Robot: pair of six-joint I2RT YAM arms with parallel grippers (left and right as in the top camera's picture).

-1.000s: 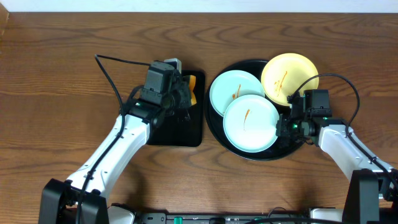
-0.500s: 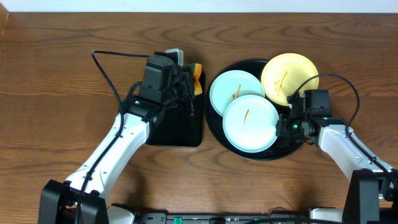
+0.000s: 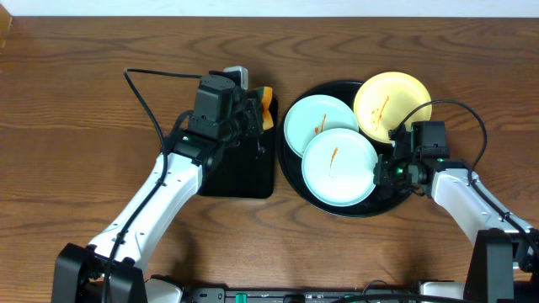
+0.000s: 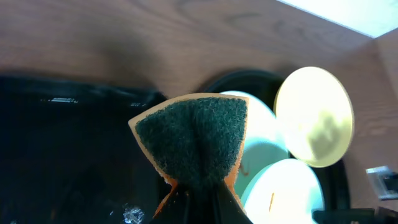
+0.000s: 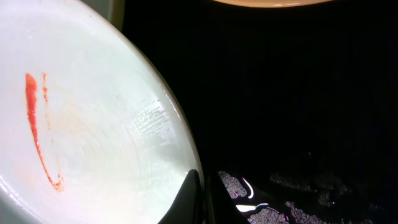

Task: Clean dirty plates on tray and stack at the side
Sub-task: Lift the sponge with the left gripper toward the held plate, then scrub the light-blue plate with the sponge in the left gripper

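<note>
The round black tray (image 3: 290, 172) holds three plates. A mint-blue plate (image 3: 318, 122) lies at the back left, a second mint-blue plate (image 3: 339, 167) overlaps it in front, and a yellow plate (image 3: 392, 105) lies at the back right. All three show orange-red smears. My right gripper (image 3: 381, 172) is shut on the front plate's right rim, also seen in the right wrist view (image 5: 202, 193), with the plate (image 5: 81, 124) to its left. My left gripper (image 3: 257, 126) is shut on an orange sponge with a green scouring face (image 4: 193, 140), held just left of the round tray.
A smaller black rectangular tray (image 3: 244, 172) lies left of the round tray, under my left arm. The wooden table (image 3: 76, 101) spreads around both. A black cable (image 3: 143, 88) loops off my left arm. The round tray's wet floor (image 5: 298, 93) shows in the right wrist view.
My left gripper has raised the held sponge a little higher and moved slightly toward the back. The right gripper and the plates have not moved.
</note>
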